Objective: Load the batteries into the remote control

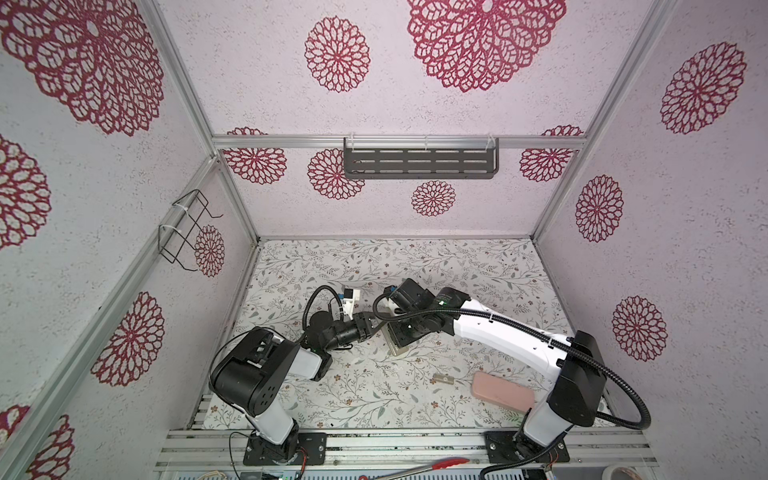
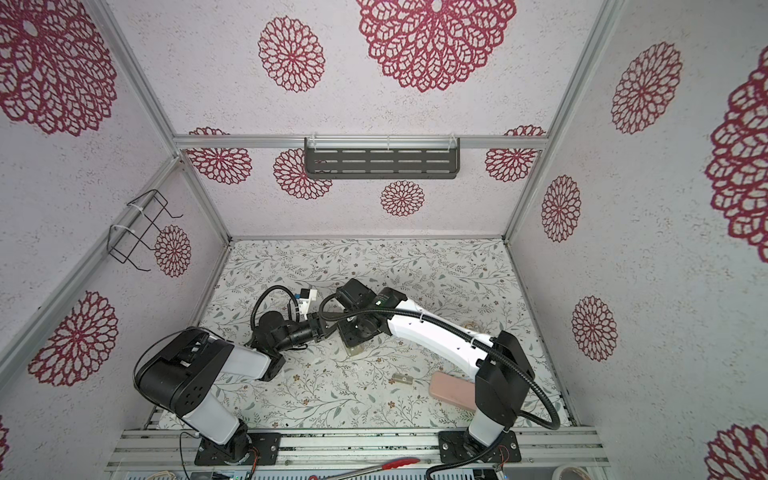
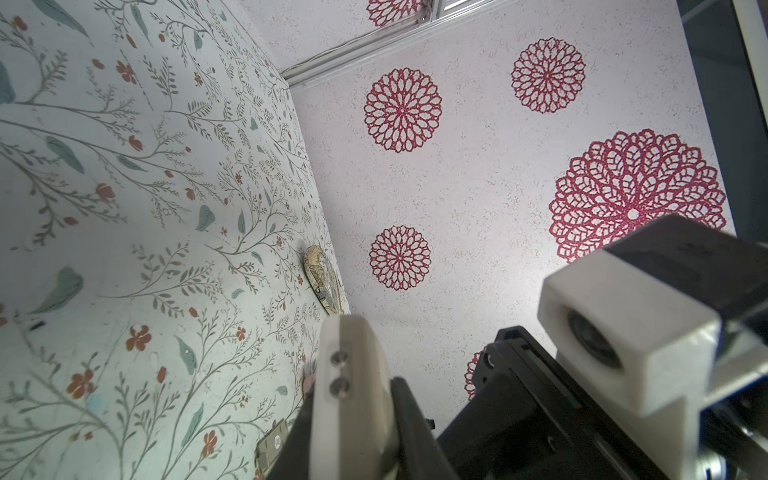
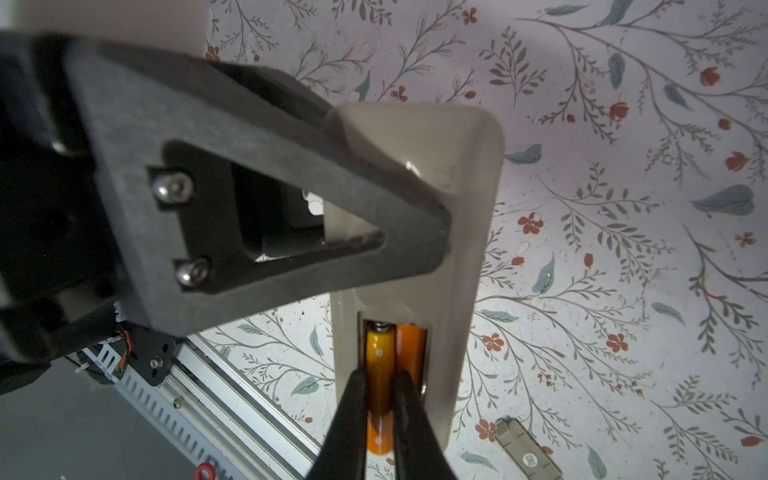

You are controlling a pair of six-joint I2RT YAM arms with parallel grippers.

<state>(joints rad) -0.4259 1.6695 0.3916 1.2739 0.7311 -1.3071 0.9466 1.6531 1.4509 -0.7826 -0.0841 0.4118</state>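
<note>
Clamping remote control (image 4: 461,174) with left gripper (image 3: 353,419); pinching battery (image 4: 378,349) in remote's bay (image 4: 429,345) with right gripper (image 4: 379,376) (second battery (image 4: 411,349) alongside).

Near the middle of the floral table (image 1: 340,399) the remote control (image 1: 397,351) is held above the table, mostly hidden. The left gripper (image 1: 379,325) reaches to its edge from nine o'clock, and the right arm (image 1: 490,328) bends over it from four o'clock. A small beige strip (image 1: 442,379) lies towards five o'clock of it, with a pink pad (image 1: 503,390) just beyond.
</note>
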